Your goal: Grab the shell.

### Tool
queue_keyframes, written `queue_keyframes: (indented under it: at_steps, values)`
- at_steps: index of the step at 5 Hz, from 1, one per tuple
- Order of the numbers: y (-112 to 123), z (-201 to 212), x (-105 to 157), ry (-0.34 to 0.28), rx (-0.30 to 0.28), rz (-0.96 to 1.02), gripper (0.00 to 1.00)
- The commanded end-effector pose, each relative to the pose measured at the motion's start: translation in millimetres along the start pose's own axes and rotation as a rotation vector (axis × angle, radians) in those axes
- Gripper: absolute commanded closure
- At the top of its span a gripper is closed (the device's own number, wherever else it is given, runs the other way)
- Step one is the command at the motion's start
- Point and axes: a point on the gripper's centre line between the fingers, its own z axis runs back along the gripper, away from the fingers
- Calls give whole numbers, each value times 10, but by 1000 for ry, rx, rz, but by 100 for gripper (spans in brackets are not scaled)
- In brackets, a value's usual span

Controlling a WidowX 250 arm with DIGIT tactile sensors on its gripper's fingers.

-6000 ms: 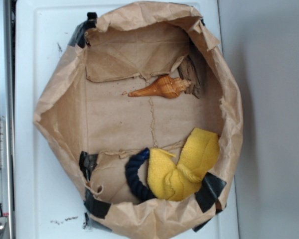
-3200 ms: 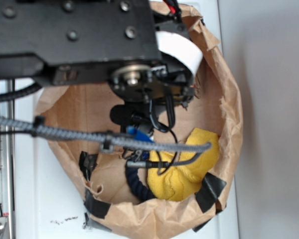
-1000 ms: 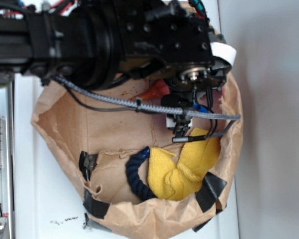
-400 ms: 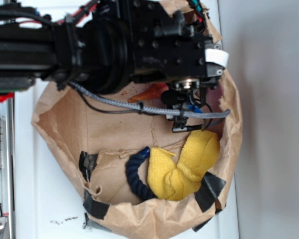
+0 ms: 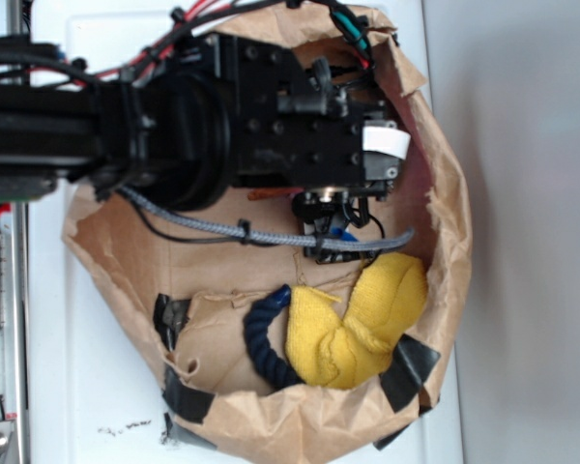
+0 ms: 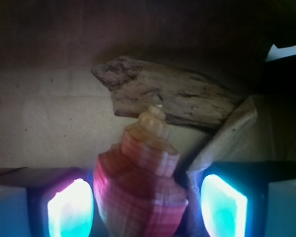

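Orange-brown shell [image 6: 140,185] is seen between the spread, lit pads [image 6: 69,210] of the gripper [image 6: 145,207], apparently untouched, so that closing would clamp its fat end; driftwood [image 6: 172,96] lies beyond.

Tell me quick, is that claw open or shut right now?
Gripper: open, fingers on either side of the shell, not yet clamped on it.
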Motion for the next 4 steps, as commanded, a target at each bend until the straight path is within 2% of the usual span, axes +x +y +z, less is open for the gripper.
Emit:
queue_keyframes:
  at_steps: [1, 2, 4]
  values:
    - [-6, 71, 101, -21, 3, 37, 100]
    - [14, 141, 101, -19, -15, 44, 100]
    - [48, 874, 48, -50, -131, 61, 100]
